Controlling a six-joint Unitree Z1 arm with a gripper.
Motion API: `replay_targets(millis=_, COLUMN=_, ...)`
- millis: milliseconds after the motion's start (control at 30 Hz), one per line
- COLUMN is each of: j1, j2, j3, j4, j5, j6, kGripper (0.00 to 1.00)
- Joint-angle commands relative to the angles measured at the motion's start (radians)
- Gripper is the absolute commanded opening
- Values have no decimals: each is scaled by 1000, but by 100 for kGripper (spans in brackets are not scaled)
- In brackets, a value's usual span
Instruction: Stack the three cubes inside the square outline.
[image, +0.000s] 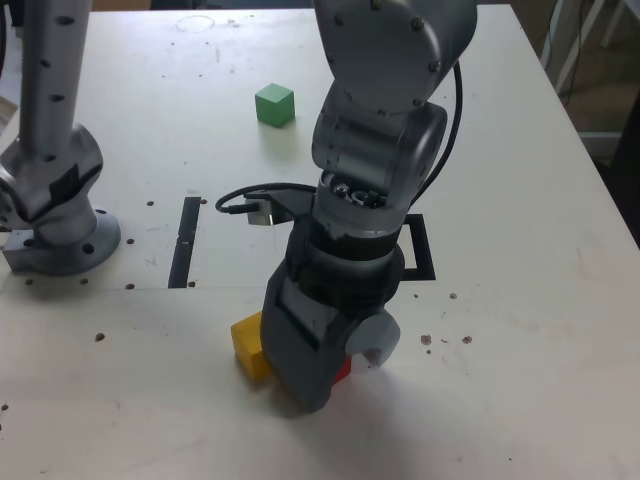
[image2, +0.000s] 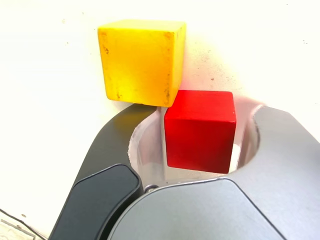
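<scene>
Red cube, one, between the parted jaws of my gripper, ungrasped; yellow cube, one, beside it; green cube, one, well apart.

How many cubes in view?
3: red between the hand's jaws; yellow beside it; green farther back on the table. The arm may hide others.

Pale bench with a narrow black strip and scattered dark specks.
The straight strip lies flat in the exterior view's left half, its far end slanting slightly toward that view's right; its near end meets a thin seam running across the bench. A faint round outline shows near the far edge, with a brown object, cut off by the frame, just beyond.
</scene>
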Motion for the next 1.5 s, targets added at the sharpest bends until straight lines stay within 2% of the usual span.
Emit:
replay_targets(millis=0, j1=2, j2=-3, j3=-5, j4=4, j5=1, j6=-2, kGripper=49)
replay_targets(millis=467, j1=2, j2=11, j3=-22, j4=17, j5=4, j6=-4, kGripper=38)
replay_targets(millis=667, j1=2, j2=14, j3=-34, j4=26, j5=9, j6=20, kGripper=30)
replay_targets(millis=867, j1=2, j2=7, j3=-108, j4=111, j5=20, j6=102, kGripper=29)
replay_targets(millis=1100, j1=18, j2=13, j3=-211, j4=205, j5=85, j6=231, kGripper=26)
replay_targets(millis=1300, j1=63, j2=25, j3=-256, j4=252, j5=137, j6=417, kGripper=24)
replay_targets(millis=1467, j1=114, j2=28, j3=-280, j4=329, j5=176, j6=614, kGripper=24)
